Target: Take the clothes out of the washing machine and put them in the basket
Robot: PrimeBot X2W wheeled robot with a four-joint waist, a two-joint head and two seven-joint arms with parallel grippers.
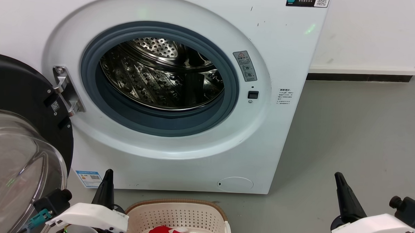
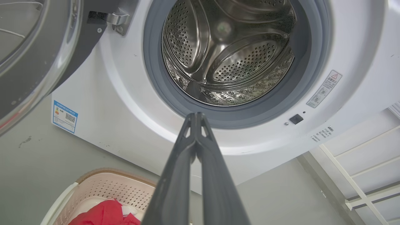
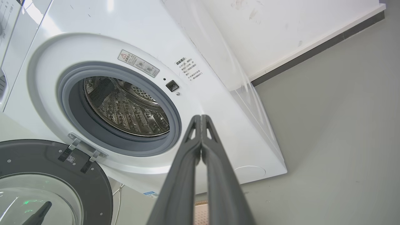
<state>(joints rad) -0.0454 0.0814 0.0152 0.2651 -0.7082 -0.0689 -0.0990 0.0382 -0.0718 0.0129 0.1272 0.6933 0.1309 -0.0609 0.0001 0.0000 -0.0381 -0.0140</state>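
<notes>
Fingers (image 2: 184, 175) on the left gripper (image 2: 196, 116) and right gripper (image 3: 201, 118) are pressed tip to tip, nothing held. Beyond the tips, the washing machine (image 1: 191, 171) looks emptied, so the job's probably wrapped up. Just beside the left fingers, the basket (image 1: 176, 215) is seen with red clothes (image 2: 106, 214) inside. The bare back of the drum (image 2: 231, 53) is shown far better from the left wrist than from the head.

Grey, smooth floor (image 1: 348, 135), faintly scuffed, bounded at the far right by a dark baseboard (image 1: 357, 77). Standing directly on it: white front-loading washing machine (image 1: 178, 163). Resting on it in front of the machine's base: cream perforated basket (image 1: 176, 215) with brown rim, a narrow strip of bare floor between.
</notes>
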